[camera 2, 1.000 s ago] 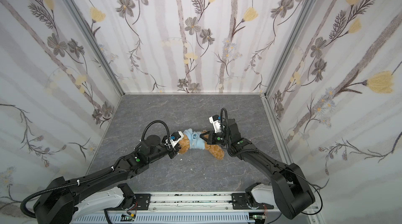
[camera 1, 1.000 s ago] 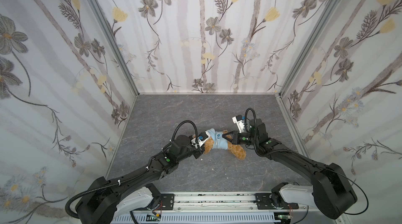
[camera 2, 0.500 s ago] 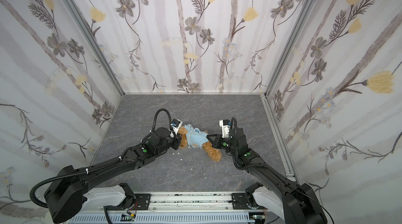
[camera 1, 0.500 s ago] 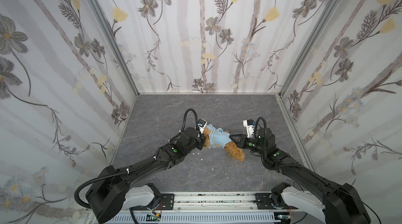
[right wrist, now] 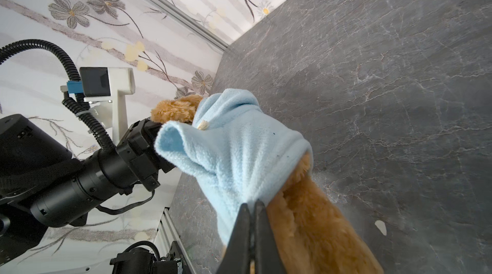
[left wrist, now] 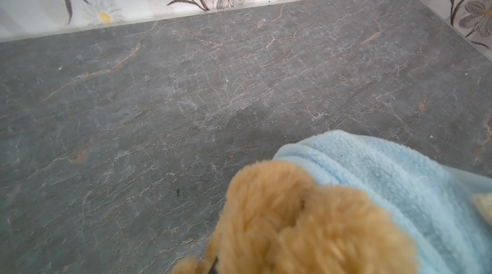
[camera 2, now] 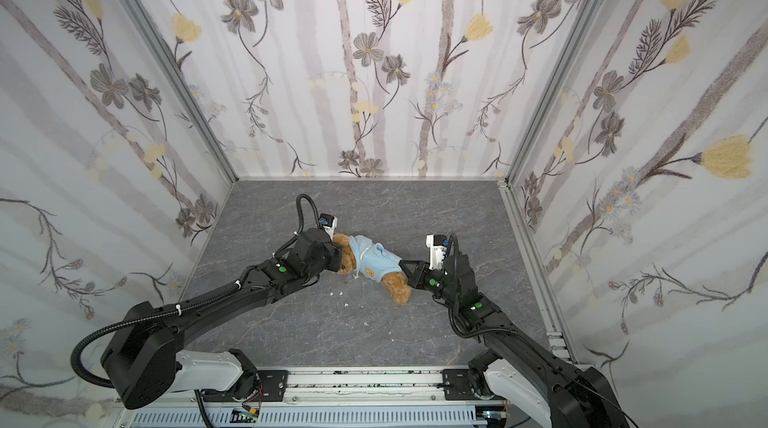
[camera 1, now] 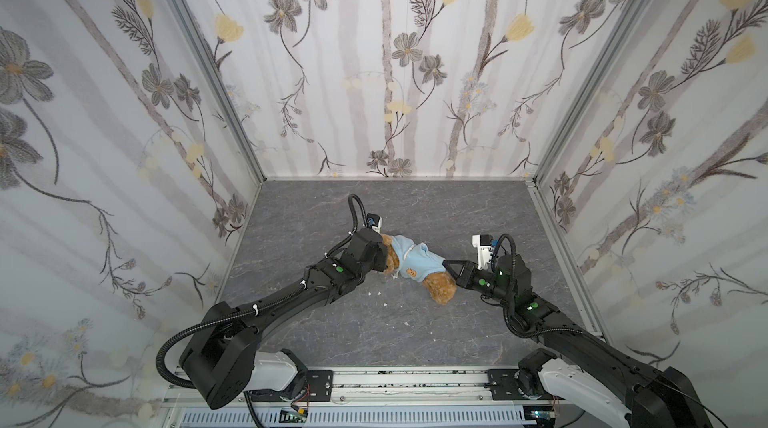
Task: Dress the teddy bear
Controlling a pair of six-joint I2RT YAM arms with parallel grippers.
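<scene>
1. Golden-brown, curly-furred plush teddy bear [camera 1: 441, 289] [camera 2: 397, 286]: is held up over the middle of the bench, head to the left, legs to the right and nearer. It is stretched between the two grippers.
2. Light-blue fleece hooded top [camera 1: 417, 260] [camera 2: 372, 259]: on the bear's body, hood bunched behind the head, legs bare below the hem. One empty-looking sleeve [right wrist: 173, 139] sticks out. A cream drawstring end [right wrist: 203, 125] shows at the neck.
3. Small orange bear-face emblem [camera 1: 411, 271] [camera 2: 368, 270]: on the front of the top, too small to make out any lettering.
4. Left gripper [camera 1: 381, 260] [camera 2: 337, 259]: at the bear's head, jaws narrow and closed into the fur. Its black body covers the bear's face in both top views. In the right wrist view the sleeve hides its fingers.
5. Right gripper [camera 1: 447, 266] [camera 2: 402, 264] [right wrist: 251, 214]: jaws pinched together on the hem of the top, just beside the bear's leg.
6. Grey, stone-veined bench [camera 1: 374, 334]: lies clear below the bear.
7. Small white scraps [camera 1: 379, 292] [camera 2: 340, 293]: scattered on the bench just near of the bear.
8. Floral-papered walls [camera 1: 374, 72]: enclose the left, far and right sides.
9. Aluminium rail [camera 1: 395, 384]: runs along the near edge and carries both arm bases.
</scene>
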